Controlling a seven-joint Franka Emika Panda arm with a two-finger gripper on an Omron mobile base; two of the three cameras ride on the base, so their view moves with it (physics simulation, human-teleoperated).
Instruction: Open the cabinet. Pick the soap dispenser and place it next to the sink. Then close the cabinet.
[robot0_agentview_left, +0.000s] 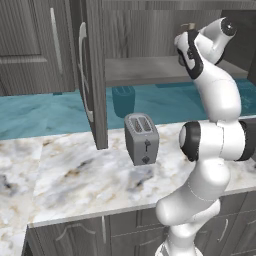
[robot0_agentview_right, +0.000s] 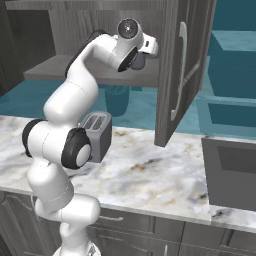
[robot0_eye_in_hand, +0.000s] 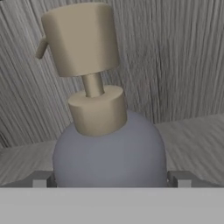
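The cabinet stands open, its dark wood-grain door (robot0_agentview_left: 92, 75) swung out over the counter; from the right the other door (robot0_agentview_right: 182, 65) also hangs open. On the shelf (robot0_agentview_left: 150, 70) inside stands the soap dispenser (robot0_eye_in_hand: 109, 148), a grey round bottle with a brass-coloured pump (robot0_eye_in_hand: 81, 39), upright and very close in the hand view. My gripper (robot0_eye_in_hand: 110, 178) is open, with one fingertip (robot0_eye_in_hand: 41, 178) at the bottle's left side and the other at its right. I cannot tell whether they touch it. The brass pump (robot0_agentview_left: 186, 25) peeks out above my wrist. The sink (robot0_agentview_right: 232, 172) lies at the right.
A grey two-slot toaster (robot0_agentview_left: 141, 137) stands on the marble counter (robot0_agentview_left: 65, 175) below the shelf, close to my arm's elbow. The open door's lower edge hangs just above the counter near the toaster. Base units with short handles run under the counter's front edge.
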